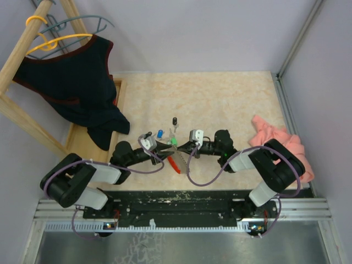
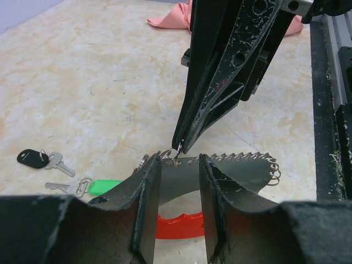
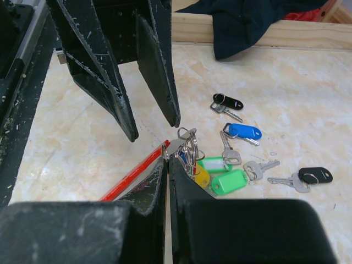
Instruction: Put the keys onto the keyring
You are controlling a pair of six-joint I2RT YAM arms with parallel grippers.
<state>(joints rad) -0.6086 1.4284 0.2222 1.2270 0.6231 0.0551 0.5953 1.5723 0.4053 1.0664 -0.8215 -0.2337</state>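
The keyring is held partly off the table: the red band (image 2: 179,225), (image 3: 132,176) and the grey toothed strip (image 2: 242,168). My left gripper (image 2: 179,159) is open, jaws apart over the strip, and it also shows in the right wrist view (image 3: 154,129). My right gripper (image 3: 168,157) is shut on a small metal ring of a key at the strip's toothed edge (image 2: 179,147). A bunch with yellow (image 3: 201,176) and green (image 3: 230,181) heads sits at its tip. Blue (image 3: 245,131) and black (image 3: 228,102) keys lie loose beyond. Both grippers meet at the table's near middle (image 1: 171,148).
A pink cloth (image 1: 280,140) lies at the right. A dark garment (image 1: 77,77) hangs from a wooden rack (image 1: 22,55) at the left, with its wooden base (image 3: 286,36) on the table. A black rail (image 1: 176,206) runs along the near edge.
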